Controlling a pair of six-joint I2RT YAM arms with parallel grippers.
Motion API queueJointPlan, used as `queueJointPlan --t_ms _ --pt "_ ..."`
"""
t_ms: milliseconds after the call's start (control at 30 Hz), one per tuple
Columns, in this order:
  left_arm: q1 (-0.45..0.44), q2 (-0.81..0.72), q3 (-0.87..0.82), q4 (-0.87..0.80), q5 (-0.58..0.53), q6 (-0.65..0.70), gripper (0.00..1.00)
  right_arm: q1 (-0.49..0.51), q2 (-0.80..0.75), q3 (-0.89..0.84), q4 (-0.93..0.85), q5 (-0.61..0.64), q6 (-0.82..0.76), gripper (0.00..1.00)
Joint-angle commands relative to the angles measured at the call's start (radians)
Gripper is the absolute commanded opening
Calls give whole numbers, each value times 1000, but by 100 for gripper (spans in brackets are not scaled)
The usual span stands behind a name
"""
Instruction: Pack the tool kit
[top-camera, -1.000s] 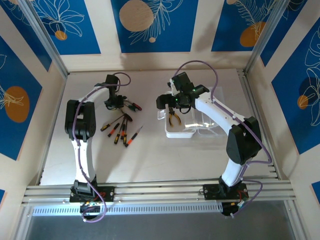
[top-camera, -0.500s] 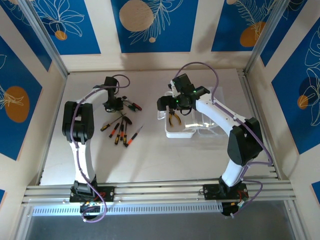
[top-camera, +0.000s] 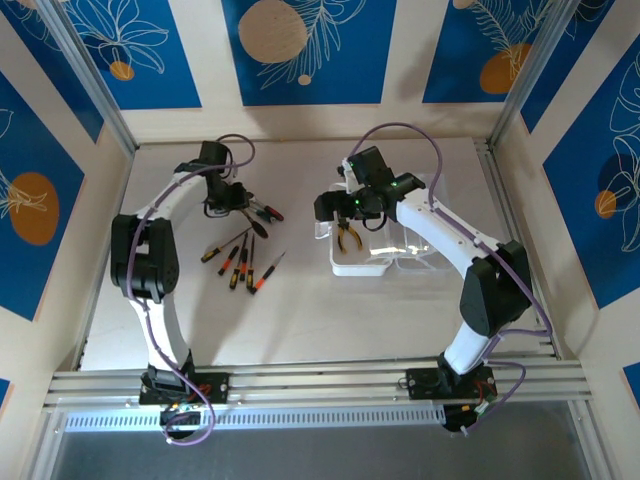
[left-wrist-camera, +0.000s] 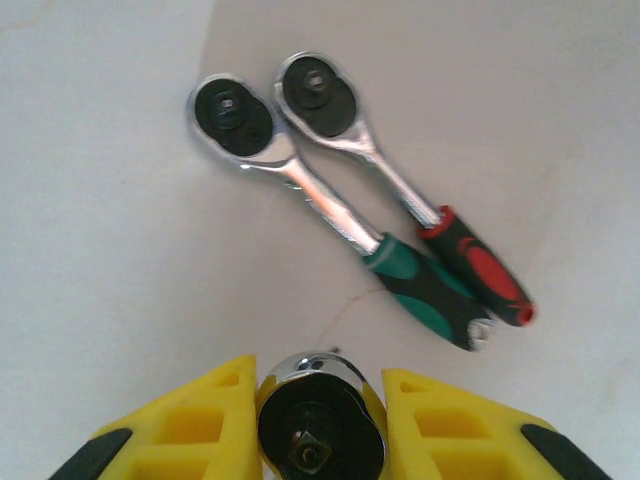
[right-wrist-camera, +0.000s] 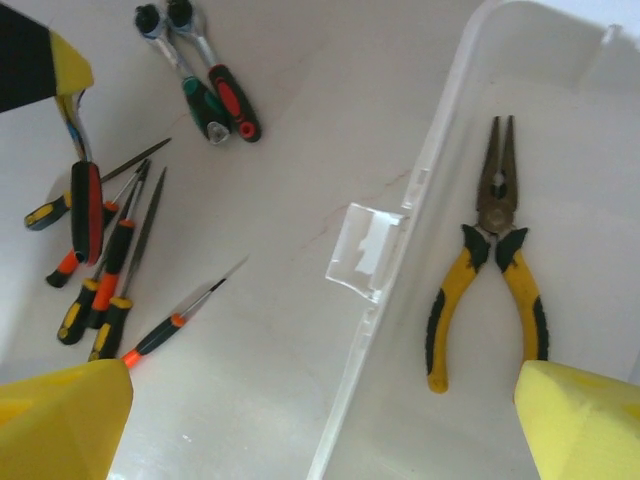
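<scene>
Low in the frame, a wrench (left-wrist-camera: 318, 435) is gripped by the left end effector (left-wrist-camera: 320, 372) and has been lifted for packing. The right end effector (right-wrist-camera: 322, 400) is spread wide, empty.

A robotics lab test cell: a white table (top-camera: 300, 320) fenced by aluminium posts (top-camera: 86, 75) at upper left and right, blue leaf-printed panels (top-camera: 300, 50) across the top, left arm (top-camera: 140, 262) and right arm (top-camera: 440, 228) bolted to a slotted rail (top-camera: 320, 380) along the bottom.
</scene>
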Motion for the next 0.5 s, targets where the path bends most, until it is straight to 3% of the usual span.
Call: queueJointPlan --t_ms 0,200,467 --pt "-42 -84 -15 17 108 -47 0 8 -39 -15 41 -153 -28 98" --pt "-133 -144 -17 71 190 -116 0 15 -17 -38 161 -382 32 95" --pt "-224 -182 -15 131 234 -185 0 37 26 -39 216 -435 76 87"
